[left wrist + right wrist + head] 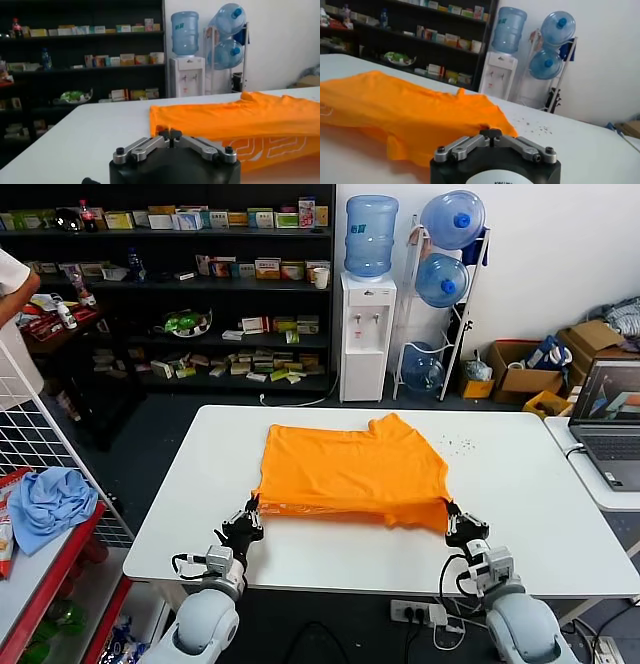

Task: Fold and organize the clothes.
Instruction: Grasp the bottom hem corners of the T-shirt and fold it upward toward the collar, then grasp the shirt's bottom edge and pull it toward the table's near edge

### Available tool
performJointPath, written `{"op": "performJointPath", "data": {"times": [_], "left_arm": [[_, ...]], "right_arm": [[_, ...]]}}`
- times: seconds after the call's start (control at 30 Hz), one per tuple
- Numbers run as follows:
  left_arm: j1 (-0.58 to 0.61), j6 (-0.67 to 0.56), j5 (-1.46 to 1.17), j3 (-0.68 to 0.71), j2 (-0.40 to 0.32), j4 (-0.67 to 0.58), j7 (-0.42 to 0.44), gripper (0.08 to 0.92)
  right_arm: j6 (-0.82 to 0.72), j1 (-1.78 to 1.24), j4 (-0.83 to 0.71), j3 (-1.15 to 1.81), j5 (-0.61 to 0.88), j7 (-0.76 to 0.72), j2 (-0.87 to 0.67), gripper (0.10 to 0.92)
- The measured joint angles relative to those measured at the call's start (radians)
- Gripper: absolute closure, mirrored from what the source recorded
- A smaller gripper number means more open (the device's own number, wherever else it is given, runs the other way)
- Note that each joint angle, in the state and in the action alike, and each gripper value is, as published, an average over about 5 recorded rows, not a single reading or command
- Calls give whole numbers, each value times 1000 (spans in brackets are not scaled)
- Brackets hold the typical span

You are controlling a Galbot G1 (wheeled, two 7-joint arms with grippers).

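Head view, grippers: left gripper (250,511) and right gripper (452,515), both at the near edge of the white table (530,514), each with fingers pressed together on a near corner of the cloth.
Head view, shirt: bright orange short-sleeved cotton T-shirt (350,469) lies folded at the table's middle.
Left wrist view: fingers closed at the shirt's edge (235,117); white lettering (270,146) shows on the lower layer.
Right wrist view: fingers closed against the orange fabric (410,117), which drapes in folds across the tabletop.
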Motion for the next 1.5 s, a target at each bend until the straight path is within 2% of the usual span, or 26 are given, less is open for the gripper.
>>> {"op": "performJointPath", "data": {"times": [0.33, 0.43, 0.7, 1.2, 1.3, 1.5], "left_arm": [[-100, 6, 7, 37, 1, 92, 16, 905], [-118, 14, 7, 47, 4, 110, 25, 870], [-123, 48, -10, 64, 26, 110, 40, 641], [-62, 104, -102, 68, 65, 44, 34, 219], [-64, 112, -121, 68, 62, 47, 33, 184], [-83, 123, -159, 68, 50, 69, 33, 177]], "right_arm": [[-1, 153, -144, -77, 32, -1, 6, 902], [3, 186, -179, -96, 35, -8, 15, 886], [-29, 203, -193, -112, 43, -20, 9, 674], [-185, 39, -15, -41, 115, -23, -77, 250], [-196, 20, -4, -28, 118, -22, -80, 211], [-206, 9, -8, -19, 117, -22, -74, 207]]}}
